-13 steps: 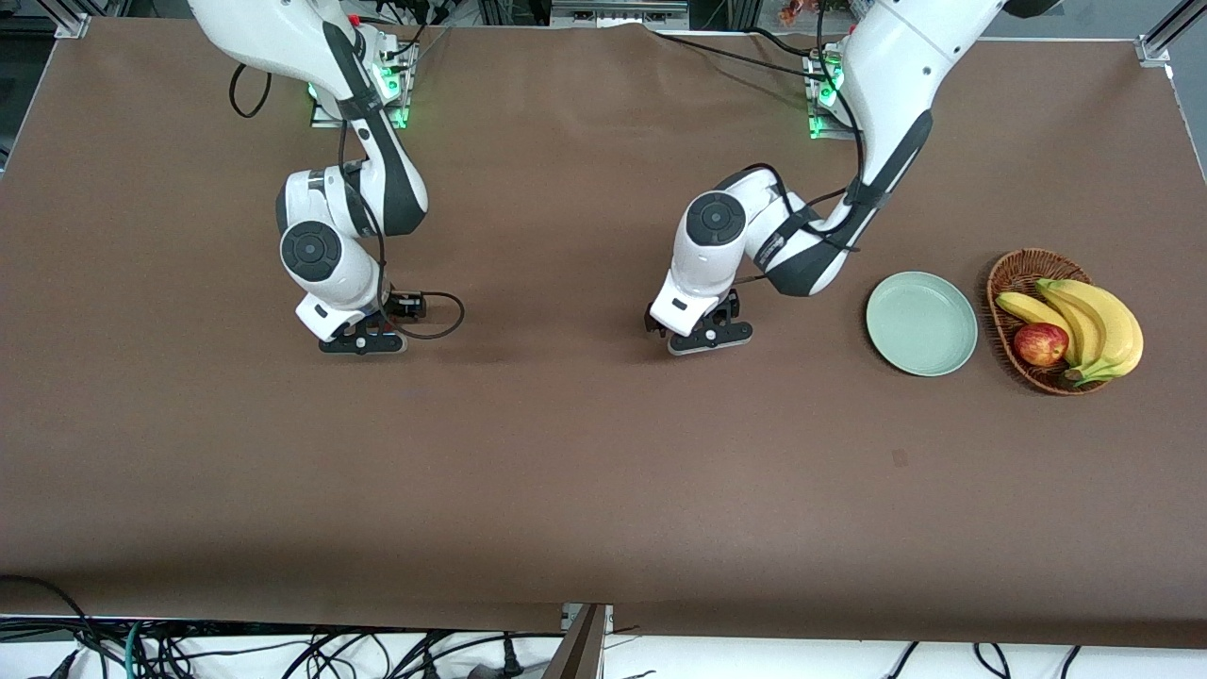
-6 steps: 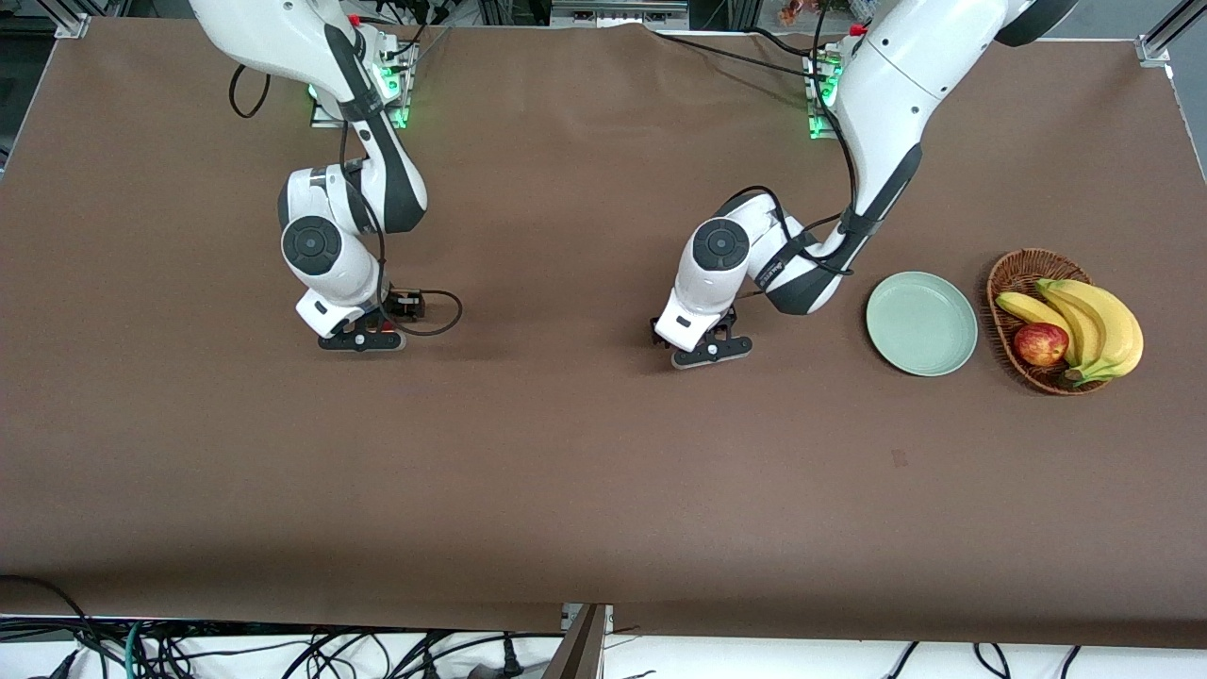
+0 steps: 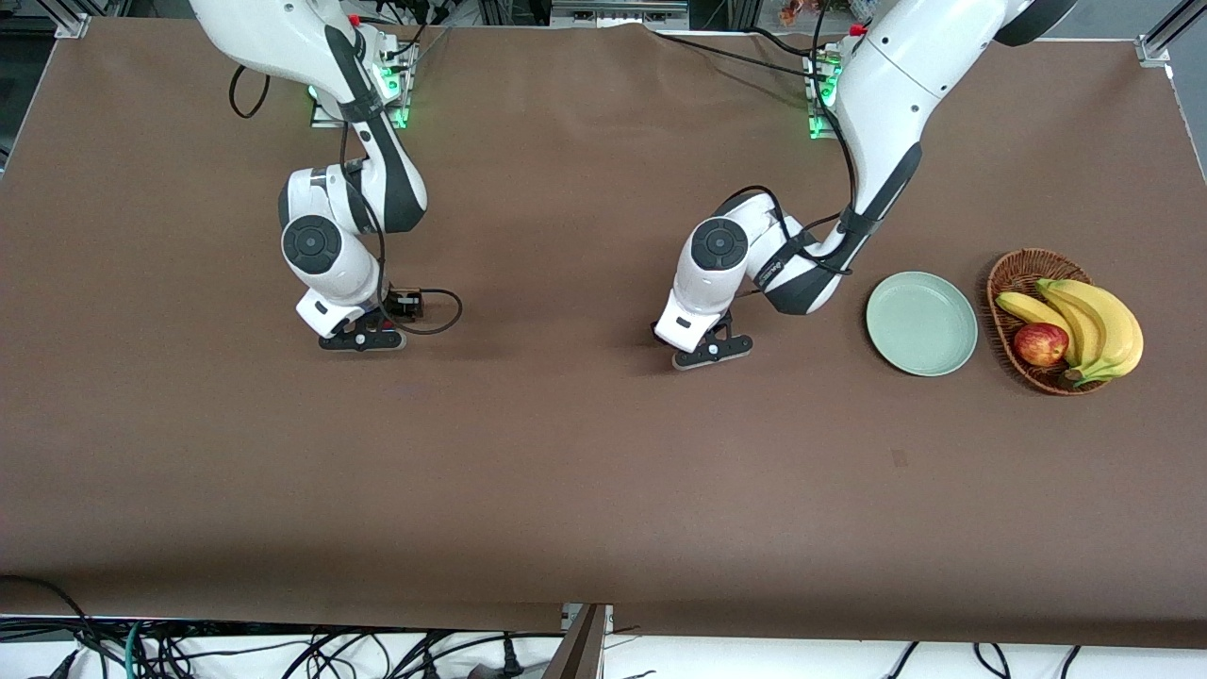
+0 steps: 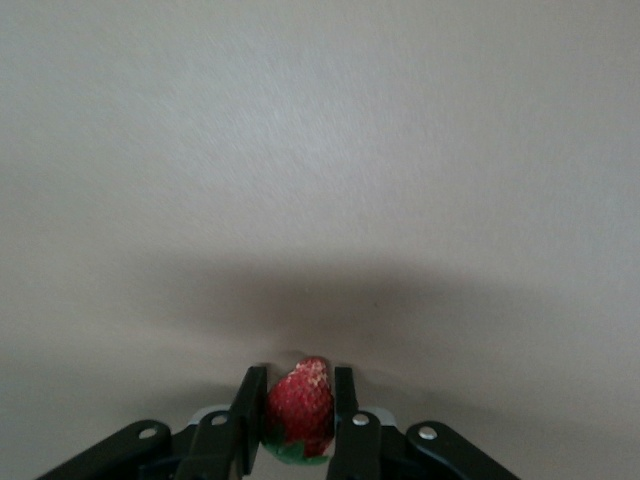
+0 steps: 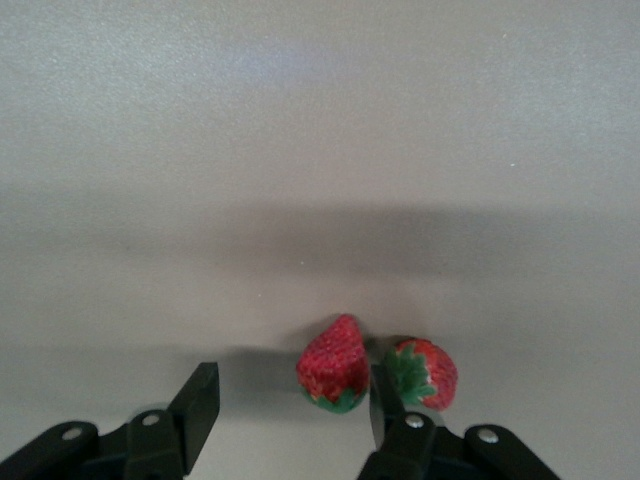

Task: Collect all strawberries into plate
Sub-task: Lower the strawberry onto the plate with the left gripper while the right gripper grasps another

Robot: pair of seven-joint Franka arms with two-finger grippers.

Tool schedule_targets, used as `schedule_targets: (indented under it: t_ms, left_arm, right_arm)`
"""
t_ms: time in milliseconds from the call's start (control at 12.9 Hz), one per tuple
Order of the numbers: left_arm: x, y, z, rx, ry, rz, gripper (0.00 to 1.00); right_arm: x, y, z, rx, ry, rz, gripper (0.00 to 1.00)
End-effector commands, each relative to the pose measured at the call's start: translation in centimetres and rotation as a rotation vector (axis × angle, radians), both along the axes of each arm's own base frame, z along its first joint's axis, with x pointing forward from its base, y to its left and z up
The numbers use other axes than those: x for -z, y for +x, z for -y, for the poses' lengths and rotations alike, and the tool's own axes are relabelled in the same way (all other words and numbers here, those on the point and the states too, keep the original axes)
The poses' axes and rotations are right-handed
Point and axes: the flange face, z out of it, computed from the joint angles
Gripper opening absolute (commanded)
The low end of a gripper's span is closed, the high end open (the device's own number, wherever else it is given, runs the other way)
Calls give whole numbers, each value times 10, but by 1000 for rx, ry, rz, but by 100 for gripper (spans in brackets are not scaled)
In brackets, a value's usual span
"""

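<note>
Both hands low on the tabletop (image 3: 585, 471).
My left hand (image 4: 296, 412) pinches one strawberry (image 4: 299, 405); my right hand (image 5: 290, 400) stands wide around another strawberry (image 5: 334, 365).

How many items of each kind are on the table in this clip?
Strawberries: 3 (one, two)
Bananas: 3
Apple: 1
Plate: 1
Wicker basket: 1
Total: 9

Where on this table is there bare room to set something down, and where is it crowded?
The plate is bare, beside the basket packed with bananas and an apple. The table strip nearer the front camera than both arms is free. It is tight at the right claw, with two strawberries side by side, and at the left claw.
</note>
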Motion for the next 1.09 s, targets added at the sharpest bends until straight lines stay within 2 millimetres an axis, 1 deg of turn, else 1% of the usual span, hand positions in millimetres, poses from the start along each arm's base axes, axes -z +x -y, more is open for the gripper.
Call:
schedule_targets:
  t_ms: [0,155,233,310,466,543,621,699,776,854,931,1009]
  left_arm:
    - [-56,22,-16,-68,11,33,16]
    - [-72,25,-18,-78,9,46,16]
    - [-82,30,-27,-90,20,51,16]
    - [-83,38,-41,-96,23,48,15]
    - [-93,49,-65,-47,-7,16,14]
    - [-96,61,-99,-25,4,-18,14]
    - [-106,69,-123,8,-6,-43,14]
    - [-111,80,-163,23,-8,-59,14]
    - [-112,86,-193,62,-11,-87,14]
    - [-112,92,-234,99,-21,-109,14]
    - [-112,95,-269,140,-28,-114,14]
    - [-108,94,-308,178,-41,-131,14]
  right_arm:
    - [2,-3,6,-22,9,9,69]
    - [4,-1,11,-14,7,14,68]
    - [7,-1,13,-14,4,14,67]
    - [7,-1,13,-14,4,16,65]
    - [10,-1,12,-14,1,15,61]
    - [11,-1,12,-15,1,18,59]
    - [14,-2,13,-14,-2,14,56]
    - [14,-2,12,-15,-1,15,54]
    - [14,-2,12,-15,-1,15,53]
    - [15,-2,12,-15,-2,13,50]
    - [16,-2,13,-7,1,11,47]
    - [16,-3,11,9,13,9,45]
